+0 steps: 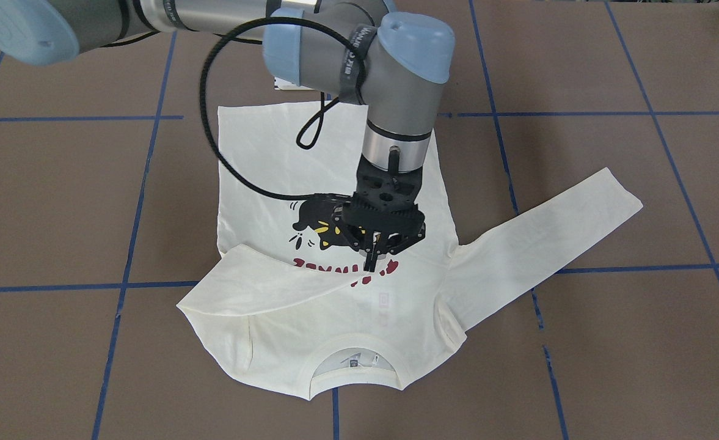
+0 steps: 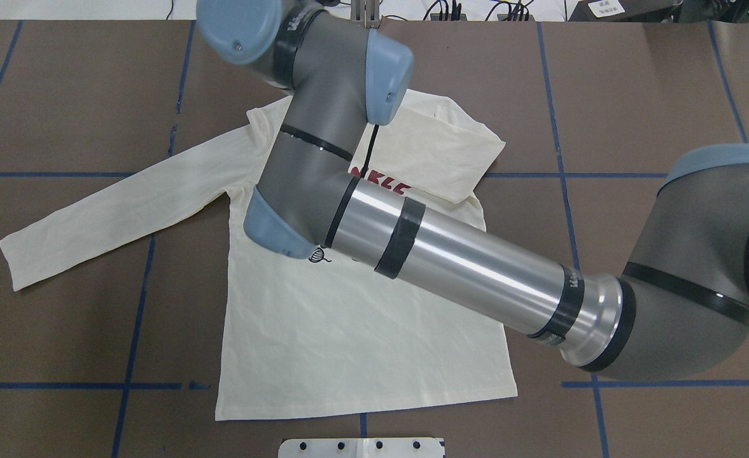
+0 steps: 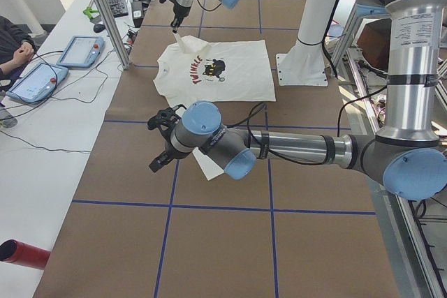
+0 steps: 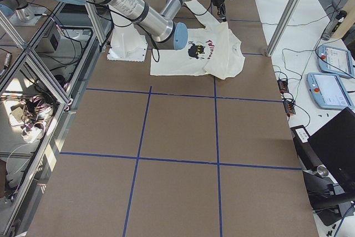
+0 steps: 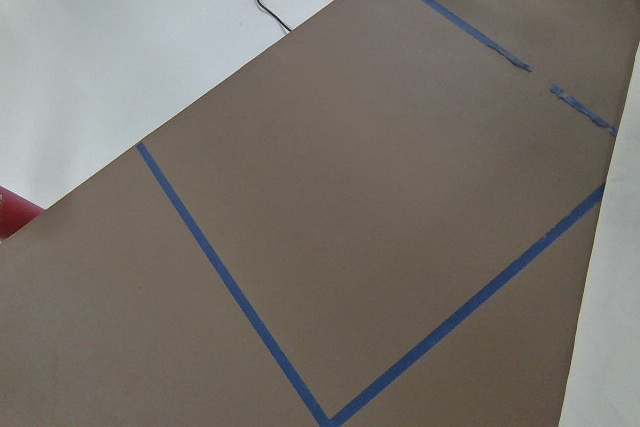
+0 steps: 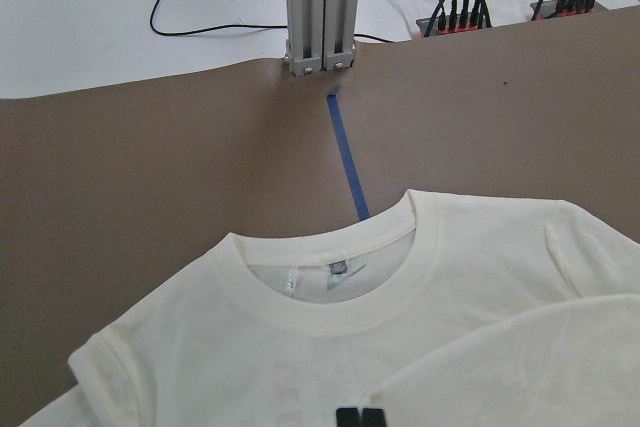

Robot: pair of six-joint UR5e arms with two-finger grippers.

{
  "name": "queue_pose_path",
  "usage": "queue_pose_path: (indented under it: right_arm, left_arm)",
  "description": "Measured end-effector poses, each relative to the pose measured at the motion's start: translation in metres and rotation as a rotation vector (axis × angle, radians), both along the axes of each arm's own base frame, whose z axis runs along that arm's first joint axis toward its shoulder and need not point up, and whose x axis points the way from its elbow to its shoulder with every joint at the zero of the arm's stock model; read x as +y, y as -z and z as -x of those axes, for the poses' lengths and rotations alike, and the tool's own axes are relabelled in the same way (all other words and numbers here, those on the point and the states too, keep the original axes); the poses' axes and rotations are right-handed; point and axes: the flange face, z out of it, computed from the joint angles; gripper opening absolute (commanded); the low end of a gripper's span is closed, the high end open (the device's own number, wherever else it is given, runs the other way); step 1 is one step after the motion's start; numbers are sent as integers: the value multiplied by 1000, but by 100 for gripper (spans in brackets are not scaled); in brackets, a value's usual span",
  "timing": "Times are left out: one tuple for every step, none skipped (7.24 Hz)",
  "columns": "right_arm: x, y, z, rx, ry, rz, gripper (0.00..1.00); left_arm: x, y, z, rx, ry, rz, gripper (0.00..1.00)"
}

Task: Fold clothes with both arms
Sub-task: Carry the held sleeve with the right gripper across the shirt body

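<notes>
shirt (image 1: 335, 330) is spread print-up on the tabletop (image 1: 579, 366) directly under the right fingers (image 1: 371, 261), which are clenched on its folded-over cuff (image 1: 335, 281). cuff should be laid flat across the chest before release. left fingers (image 3: 155, 144): empty, but whether open or shut can't be told.

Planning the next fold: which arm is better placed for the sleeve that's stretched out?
Left, probably. The outstretched sleeve lies on its side, the left gripper near its cuff; the right gripper is busy, jaws shut on the folded sleeve.
</notes>
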Motion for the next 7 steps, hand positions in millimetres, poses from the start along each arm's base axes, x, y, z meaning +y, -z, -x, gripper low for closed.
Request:
queue_pose_path:
  right_arm:
    - [26, 5, 29, 10, 13, -27, 0]
    - [39, 15, 48, 13, 8, -41, 0]
    - [43, 35, 62, 3, -9, -47, 0]
    - [43, 50, 73, -11, -22, -48, 0]
    - [42, 55, 81, -26, -33, -45, 0]
    - [40, 54, 87, -50, -51, -39, 27]
    - [38, 55, 91, -83, -73, -30, 86]
  left_arm:
    - [0, -1, 0, 0, 0, 2, 100]
    - [0, -1, 0, 0, 0, 3, 100]
    - [1, -2, 0, 0, 0, 4, 100]
    - [2, -2, 0, 0, 0, 5, 100]
    - [2, -3, 0, 0, 0, 6, 100]
    - [2, -3, 0, 0, 0, 6, 100]
    - [2, -4, 0, 0, 0, 8, 100]
